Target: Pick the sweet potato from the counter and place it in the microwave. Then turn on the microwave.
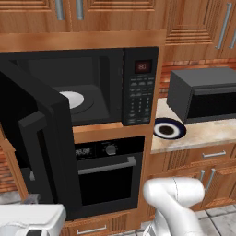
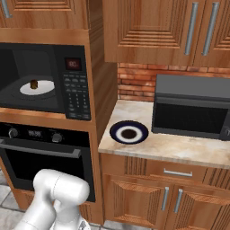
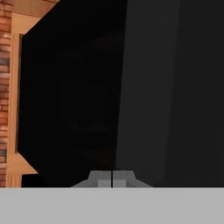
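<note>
The microwave (image 1: 140,92) (image 2: 76,90) stands with its wide black door (image 1: 41,138) swung open to the left. Inside, the sweet potato (image 2: 33,84) sits as a small brown lump on the white plate (image 2: 42,88) (image 1: 73,99). The red display is lit above the keypad. In the hand view my gripper (image 3: 112,177) is shut with nothing between its fingertips, close in front of the door's flat black panel (image 3: 78,100). The counter (image 1: 207,133) (image 2: 170,146) lies to the right of the microwave.
A blue-rimmed plate (image 1: 169,129) (image 2: 129,133) lies on the counter beside a dark grey box appliance (image 1: 203,94) (image 2: 193,108). A black oven (image 1: 108,170) (image 2: 40,157) with knobs sits under the microwave. Wooden cabinets hang above, and a brick wall runs behind the counter.
</note>
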Robot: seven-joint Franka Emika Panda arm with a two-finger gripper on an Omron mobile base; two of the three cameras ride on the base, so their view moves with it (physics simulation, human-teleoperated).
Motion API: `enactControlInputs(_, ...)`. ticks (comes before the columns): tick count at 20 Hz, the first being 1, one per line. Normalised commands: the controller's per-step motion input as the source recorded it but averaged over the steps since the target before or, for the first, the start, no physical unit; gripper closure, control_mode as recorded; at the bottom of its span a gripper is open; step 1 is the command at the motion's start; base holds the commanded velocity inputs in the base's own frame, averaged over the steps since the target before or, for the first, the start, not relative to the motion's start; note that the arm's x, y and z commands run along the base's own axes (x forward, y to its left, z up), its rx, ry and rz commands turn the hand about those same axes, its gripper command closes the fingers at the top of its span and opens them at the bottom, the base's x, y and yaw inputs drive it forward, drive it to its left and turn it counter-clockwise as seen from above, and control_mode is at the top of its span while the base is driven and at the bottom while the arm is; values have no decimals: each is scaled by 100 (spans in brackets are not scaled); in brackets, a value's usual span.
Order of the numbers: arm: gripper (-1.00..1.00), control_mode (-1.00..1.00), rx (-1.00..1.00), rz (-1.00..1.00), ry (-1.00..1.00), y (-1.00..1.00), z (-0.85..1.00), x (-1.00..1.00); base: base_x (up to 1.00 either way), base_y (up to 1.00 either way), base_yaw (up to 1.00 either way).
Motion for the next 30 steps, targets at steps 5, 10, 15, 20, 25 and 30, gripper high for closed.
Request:
enactControlInputs(5,100,-100,0,-5,0,32,-23,25,0,0,0)
enactControlInputs(10,100,-100,0,-5,0,33,-24,24,0,0,0)
enactControlInputs(15,100,-100,0,-6,0,28,-19,22,0,0,0)
enactControlInputs(20,100,-100,0,-7,0,19,-10,20,0,0,0)
enactControlInputs(25,100,-100,0,-7,0,5,-5,16,0,0,0)
enactControlInputs(30,100,-100,0,-6,0,0,-4,18,0,0,0)
